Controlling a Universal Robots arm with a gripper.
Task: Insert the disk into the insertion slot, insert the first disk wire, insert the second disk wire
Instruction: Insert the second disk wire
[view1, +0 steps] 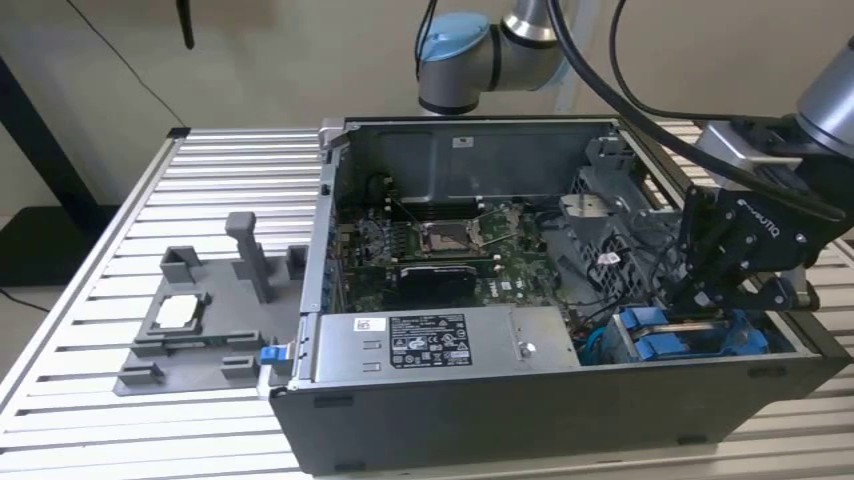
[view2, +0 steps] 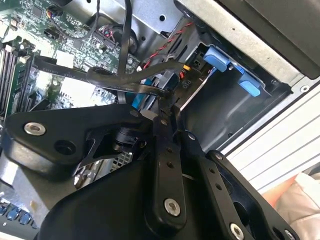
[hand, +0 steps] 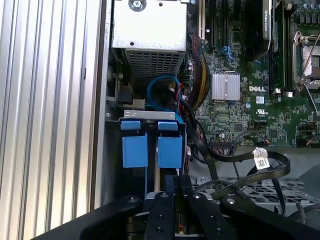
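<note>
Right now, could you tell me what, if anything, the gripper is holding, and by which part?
Most likely something thin, but what and by which part cannot be told: the gripper is low inside the computer case, right by the disk's blue carrier tabs.

One open computer case (view1: 561, 400), one motherboard (view1: 441, 250), one grey power-supply box (view1: 427, 345). Two blue carrier tabs (hand: 135, 150) side by side in the first wrist view, possibly more behind. One grey fixture (view1: 200, 330) on the table.

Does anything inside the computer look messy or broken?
Nothing looks broken. The black cables loop loosely across the case floor beside the blue carrier tabs, a bit untidy. The end effector sits low over that corner.
</note>
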